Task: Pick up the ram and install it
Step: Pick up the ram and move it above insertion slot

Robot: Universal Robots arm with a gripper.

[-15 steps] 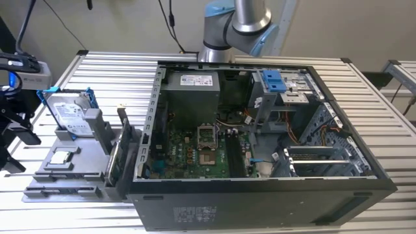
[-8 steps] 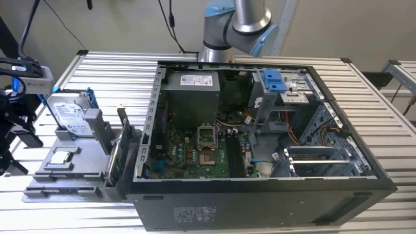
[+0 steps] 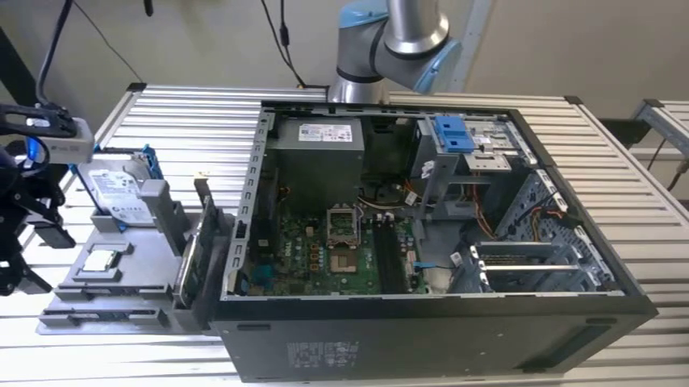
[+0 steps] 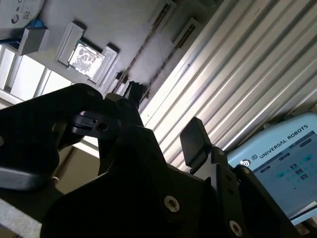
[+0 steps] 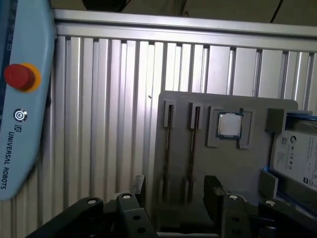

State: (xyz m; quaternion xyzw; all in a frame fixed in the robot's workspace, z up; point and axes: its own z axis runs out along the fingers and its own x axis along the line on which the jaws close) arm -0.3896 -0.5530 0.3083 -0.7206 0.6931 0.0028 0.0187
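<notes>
Silver ribbed desk (image 3: pixel 635 185); grey tray (image 5: pixel 233 168); black case (image 3: pixel 431 339), green board (image 3: pixel 312 258); pale blue pendant (image 5: pixel 25 124), red button (image 5: pixel 19 77); black hand (image 5: pixel 176 193).

Light harsh and uneven across the ribbed metal table (image 3: pixel 161 105) in the exterior view, dimmer inside the computer case (image 3: pixel 431 339); gripper (image 4: pixel 163 113) near-black in shadow in the second wrist view, with white glare on the processor (image 4: pixel 86 58).

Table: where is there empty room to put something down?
Bare table lies at the exterior view's right of the computer case, and between the pendant and the grey tray. The tray is crowded: hard drive, chip.
</notes>
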